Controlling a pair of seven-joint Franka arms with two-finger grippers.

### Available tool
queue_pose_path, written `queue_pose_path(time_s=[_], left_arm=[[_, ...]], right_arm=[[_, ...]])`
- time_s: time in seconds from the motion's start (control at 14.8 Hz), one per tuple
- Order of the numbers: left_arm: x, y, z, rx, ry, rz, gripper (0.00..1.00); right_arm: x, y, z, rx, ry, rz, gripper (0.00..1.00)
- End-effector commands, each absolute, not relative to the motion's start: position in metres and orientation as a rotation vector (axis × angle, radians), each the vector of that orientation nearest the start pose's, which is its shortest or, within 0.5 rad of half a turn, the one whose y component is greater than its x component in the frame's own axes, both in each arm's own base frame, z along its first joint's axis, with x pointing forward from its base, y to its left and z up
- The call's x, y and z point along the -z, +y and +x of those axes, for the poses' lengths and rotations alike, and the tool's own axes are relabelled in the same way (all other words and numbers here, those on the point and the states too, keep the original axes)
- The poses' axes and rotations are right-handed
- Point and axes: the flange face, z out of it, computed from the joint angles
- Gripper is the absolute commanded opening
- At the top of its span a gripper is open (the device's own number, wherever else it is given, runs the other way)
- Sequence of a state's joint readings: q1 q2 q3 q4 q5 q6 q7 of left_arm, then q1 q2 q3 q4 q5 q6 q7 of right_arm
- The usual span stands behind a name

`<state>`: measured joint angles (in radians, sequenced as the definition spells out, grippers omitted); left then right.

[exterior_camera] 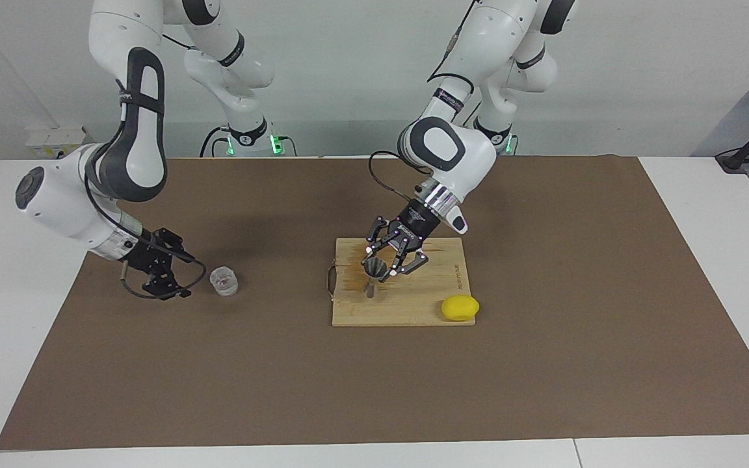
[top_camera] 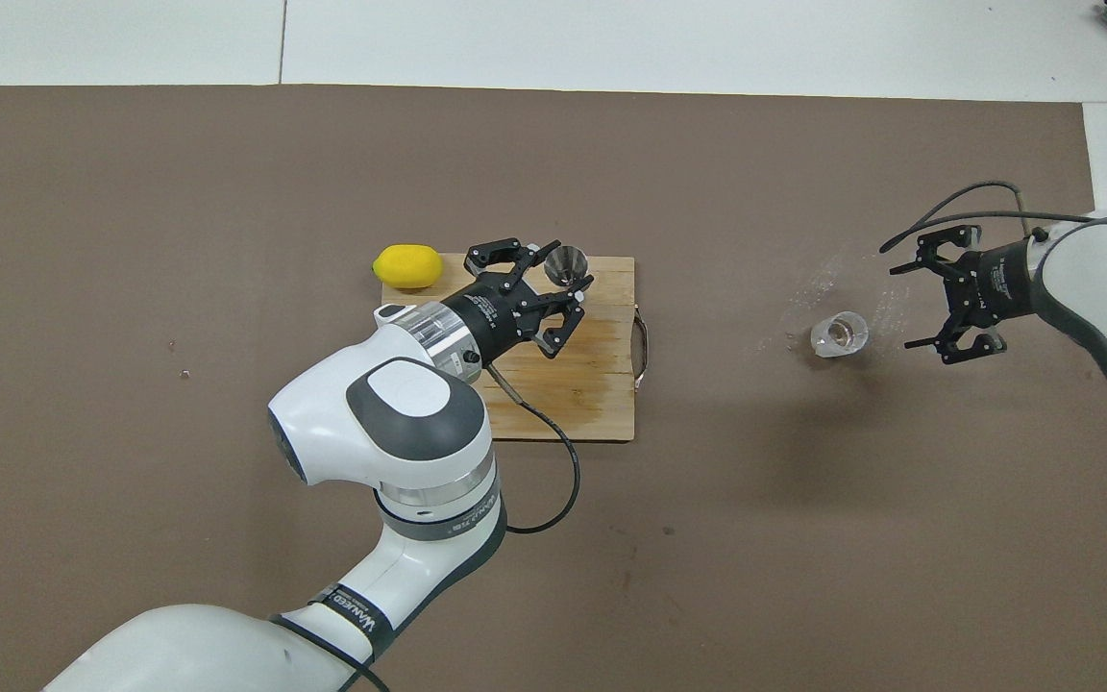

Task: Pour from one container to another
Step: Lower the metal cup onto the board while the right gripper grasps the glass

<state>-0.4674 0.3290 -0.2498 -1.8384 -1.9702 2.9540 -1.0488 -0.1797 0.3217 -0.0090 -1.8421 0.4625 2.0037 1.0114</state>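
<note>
The facing view shows the left gripper (exterior_camera: 378, 268) pinching the steel jigger (exterior_camera: 373, 273) and holding it tilted over the cutting board (exterior_camera: 400, 305), while the overhead view alone looks into its cup, whose contents cannot be told. The glass (exterior_camera: 223, 281) stands upright on the brown mat (exterior_camera: 543, 364) toward the right arm's end, and the right gripper (exterior_camera: 176, 276), fingers spread, hovers just beside it. A lemon (exterior_camera: 459, 307) rests at the board's corner; a pale wall (exterior_camera: 348, 65) rises by the arms' bases.

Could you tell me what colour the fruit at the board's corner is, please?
The lemon is plain bright yellow, clearest in the overhead view.
</note>
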Motion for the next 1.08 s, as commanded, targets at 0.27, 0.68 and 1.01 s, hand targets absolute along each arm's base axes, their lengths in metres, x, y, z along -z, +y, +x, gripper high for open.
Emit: queue_pose_path(time_s=[0.27, 0.68, 1.01], left_arm=[[-0.358, -0.381, 0.519, 0.623, 1.940, 0.887, 0.00], [-0.349, -0.380, 0.514, 0.599, 1.974, 0.881, 0.00], [-0.346, -0.382, 0.510, 0.601, 1.983, 0.883, 0.00]], right_arm=[[-0.291, -0.127, 0.601, -0.558, 1.741, -2.000, 1.00], [-0.269, -0.110, 0.605, -0.650, 1.731, -1.901, 1.00], [-0.264, -0.098, 0.605, -0.652, 1.729, -1.879, 1.00]])
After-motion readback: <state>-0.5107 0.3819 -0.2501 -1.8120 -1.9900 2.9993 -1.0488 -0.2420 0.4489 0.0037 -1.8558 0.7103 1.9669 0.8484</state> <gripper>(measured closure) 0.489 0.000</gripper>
